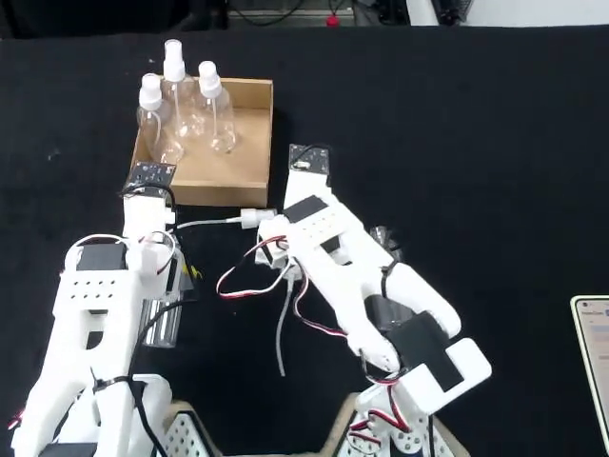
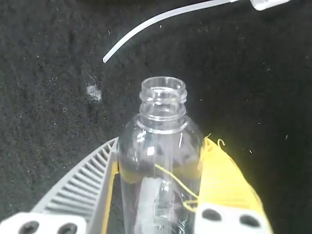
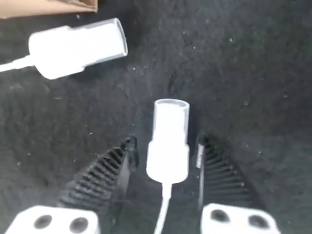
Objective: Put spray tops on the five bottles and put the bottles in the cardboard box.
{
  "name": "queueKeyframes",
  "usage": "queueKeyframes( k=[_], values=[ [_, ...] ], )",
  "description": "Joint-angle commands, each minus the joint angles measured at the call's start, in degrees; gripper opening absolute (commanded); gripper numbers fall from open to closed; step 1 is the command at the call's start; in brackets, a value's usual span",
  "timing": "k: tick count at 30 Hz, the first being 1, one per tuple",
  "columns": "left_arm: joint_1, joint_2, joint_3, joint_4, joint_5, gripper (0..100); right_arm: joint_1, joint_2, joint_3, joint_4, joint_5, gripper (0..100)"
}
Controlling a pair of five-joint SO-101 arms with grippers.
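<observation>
Three clear bottles (image 1: 190, 105) with white spray tops stand in the cardboard box (image 1: 243, 152) at the back left. My left gripper (image 2: 161, 161) is shut on an uncapped clear bottle (image 2: 163, 112), also seen in front of the box as the bottle (image 1: 162, 324). My right gripper (image 3: 165, 141) is open, its fingers on either side of a white spray top (image 3: 168, 146) lying on the black cloth; small gaps show on both sides. Its tube (image 1: 281, 333) trails toward the front. A second spray top (image 3: 78, 46) lies just beyond, near the box; it shows as the spray top (image 1: 252, 217).
Another clear bottle (image 1: 385, 243) lies partly hidden behind the right arm. Red and white wires (image 1: 247, 276) loop between the arms. A flat white device (image 1: 592, 352) sits at the right edge. The loose top's thin tube (image 2: 161, 19) lies ahead of the held bottle.
</observation>
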Motion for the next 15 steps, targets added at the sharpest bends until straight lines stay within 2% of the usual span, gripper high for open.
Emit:
queueKeyframes(
  k=[1,9,14,15],
  values=[
    [0.0,-1.3,-0.6,-0.7,0.4,16,1.1,3.1,-4.4,0.4,-0.6,20.3],
    [0.0,-1.3,-0.4,-0.7,0.4,16,1.1,8.0,-7.6,0.9,-0.4,19.4],
    [0.0,-1.3,-0.6,-0.7,0.4,16,1.3,5.3,-7.8,3.7,0.2,0.5],
    [0.0,-1.3,-0.6,-0.7,0.4,16,1.4,4.3,-7.7,3.8,1.6,1.8]
  ],
)
